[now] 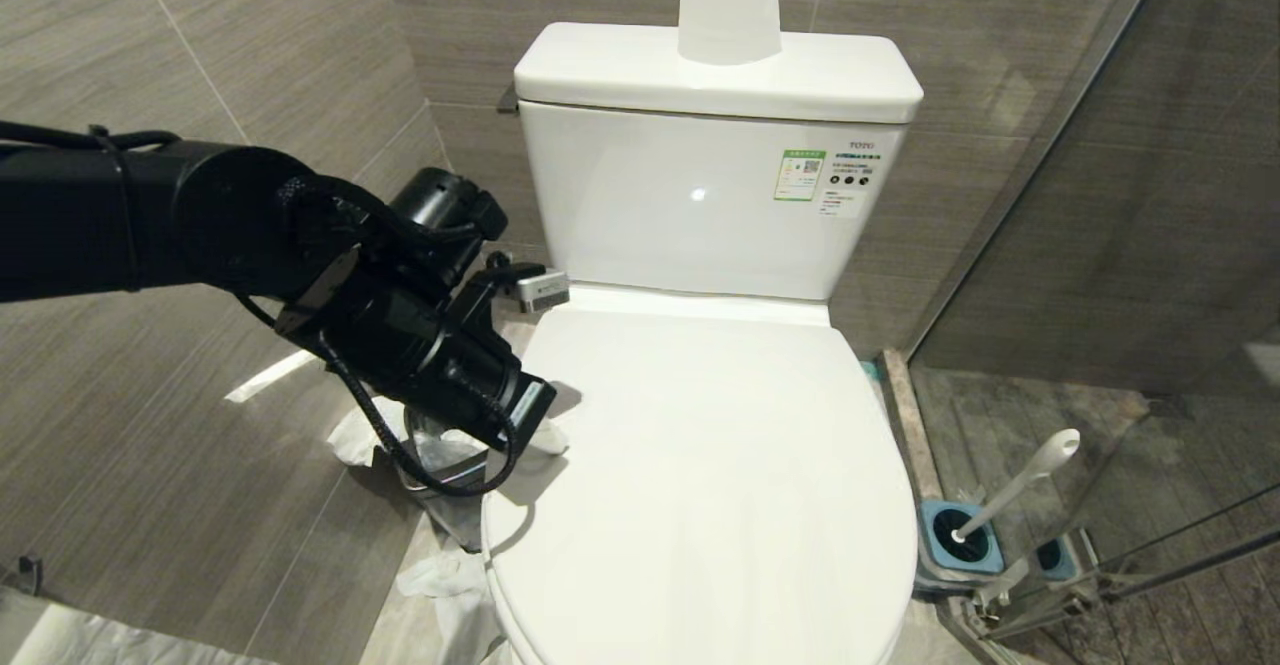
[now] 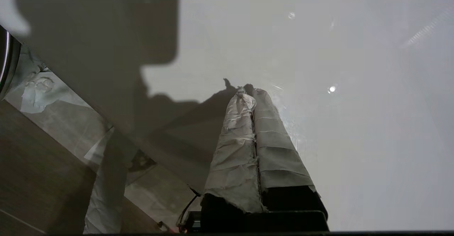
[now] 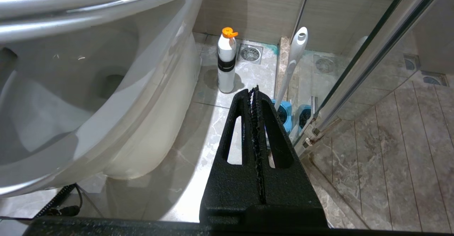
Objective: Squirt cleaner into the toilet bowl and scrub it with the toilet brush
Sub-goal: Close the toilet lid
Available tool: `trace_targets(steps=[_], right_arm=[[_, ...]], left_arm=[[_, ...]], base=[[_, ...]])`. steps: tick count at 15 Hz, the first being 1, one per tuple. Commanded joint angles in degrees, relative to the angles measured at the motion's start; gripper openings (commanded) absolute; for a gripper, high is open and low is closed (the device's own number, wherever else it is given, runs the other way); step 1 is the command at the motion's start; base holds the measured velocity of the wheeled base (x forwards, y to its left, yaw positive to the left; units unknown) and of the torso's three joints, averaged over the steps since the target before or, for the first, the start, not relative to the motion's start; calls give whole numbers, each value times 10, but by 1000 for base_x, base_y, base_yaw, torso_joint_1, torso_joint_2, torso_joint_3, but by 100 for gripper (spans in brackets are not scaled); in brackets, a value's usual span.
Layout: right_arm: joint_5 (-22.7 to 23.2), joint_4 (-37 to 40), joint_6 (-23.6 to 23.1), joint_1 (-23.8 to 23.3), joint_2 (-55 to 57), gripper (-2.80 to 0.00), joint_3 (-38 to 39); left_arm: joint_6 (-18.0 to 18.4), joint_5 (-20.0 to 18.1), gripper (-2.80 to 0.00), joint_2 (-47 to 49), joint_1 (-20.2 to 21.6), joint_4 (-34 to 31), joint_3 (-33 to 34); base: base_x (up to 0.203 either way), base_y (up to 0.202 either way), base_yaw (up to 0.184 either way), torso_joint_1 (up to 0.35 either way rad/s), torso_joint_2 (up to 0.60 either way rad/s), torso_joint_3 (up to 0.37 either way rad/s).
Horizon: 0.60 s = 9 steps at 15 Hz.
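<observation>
Lid (image 1: 720, 465) is still partly raised over the bowl, so the left pincer (image 2: 250, 91), pressed together and empty, pushes on its top near the left edge to lower it.

A bathroom, small and tiled. White tank toilet (image 1: 700, 365) at the centre, lid partly open, paper roll (image 1: 729, 0) standing on the tank. Grey wood-grain wall tiles (image 1: 250, 65) behind and beside the toilet. Glass shower partition (image 1: 1130, 195) just beside the toilet, toilet brush (image 1: 1010, 490) in a blue holder (image 1: 958, 537) at its foot. Round floor drain (image 3: 250, 53) and a white bottle (image 3: 226, 64) near the toilet base.
</observation>
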State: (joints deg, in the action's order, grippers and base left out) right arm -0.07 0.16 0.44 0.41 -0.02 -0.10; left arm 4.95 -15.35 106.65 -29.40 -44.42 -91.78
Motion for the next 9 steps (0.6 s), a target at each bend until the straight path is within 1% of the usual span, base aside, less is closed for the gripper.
trace_targets(steps=[1,4,6,9], right_arm=[[0,0,0,0,0,-280,0],[0,0,0,0,0,-280,0],[0,0,0,0,0,-280,0],[0,0,0,0,0,-280,0]], left_arm=[[1,0,-280,18,2,-1,-2],[1,0,-280,32,5,-1,-13],[0,8,-280,42,6,1,-16],[-14,10,-280,58,6,1,-17]], base=[[0,0,0,0,0,0],[0,0,0,0,0,0],[0,0,0,0,0,0],[0,0,0,0,0,0]])
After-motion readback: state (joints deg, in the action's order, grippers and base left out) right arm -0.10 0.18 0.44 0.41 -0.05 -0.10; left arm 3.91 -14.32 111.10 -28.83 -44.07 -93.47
